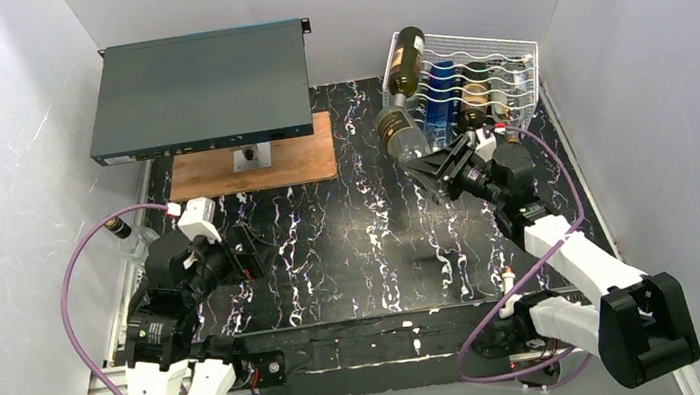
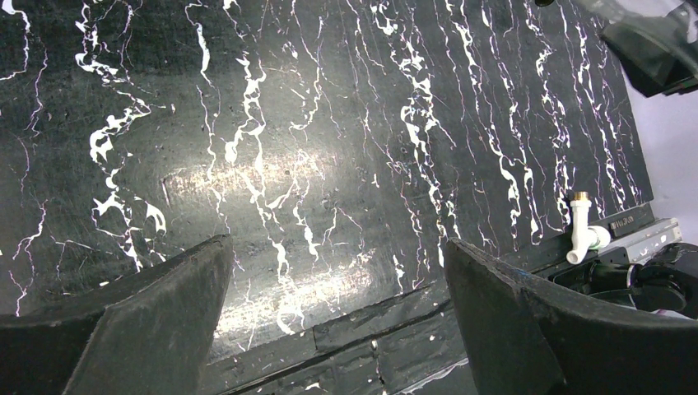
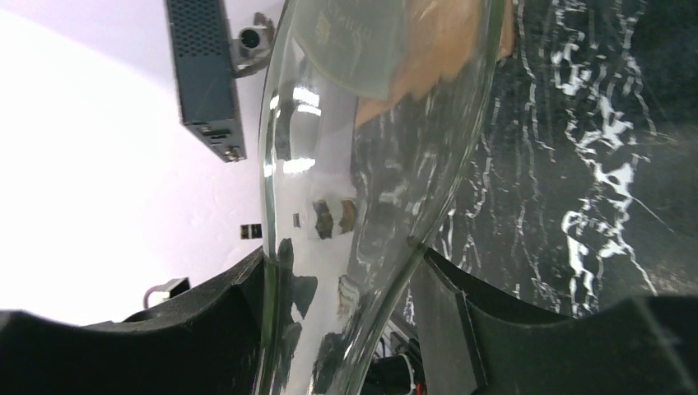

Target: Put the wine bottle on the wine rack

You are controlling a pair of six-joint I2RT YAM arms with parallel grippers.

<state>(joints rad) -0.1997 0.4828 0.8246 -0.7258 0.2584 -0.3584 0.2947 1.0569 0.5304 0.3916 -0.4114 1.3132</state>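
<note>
Seen from above: white wire wine rack (image 1: 494,51) with wavy tiers, standing at the far right of a black, white-veined table (image 1: 332,250). Already cradling several bottles: a dark bottle (image 1: 404,62) with a cream label at the rack's left end, a blue bottle (image 1: 440,94) just beside it, more dark glass further right in the rack.

Just off the rack's front left corner: the wine bottle (image 1: 399,131), clear glass, tilted, its wide body toward the rack. Not lying in any cradle. Touching the rack's wire or not: cannot tell from above.

Gripped at its narrowing shoulder by the right gripper (image 1: 430,159), reaching toward the rack from its near side. From the right wrist: wine bottle (image 3: 370,164) filling the middle of the view, a label near its upper part, black fingers (image 3: 206,313) pressed against the glass on either side, jaws pinching the bottle.

Well to the left of the rack, along the far edge: a dark flat metal box (image 1: 202,90), raised on a stand above a wooden board (image 1: 292,164).

Well apart from the rack, toward the near left: the left gripper (image 1: 250,250), well above the table. From the left wrist: left gripper (image 2: 336,247) with jaws spread wide, the veined table surface showing between its dark fingers (image 2: 165,313).
</note>
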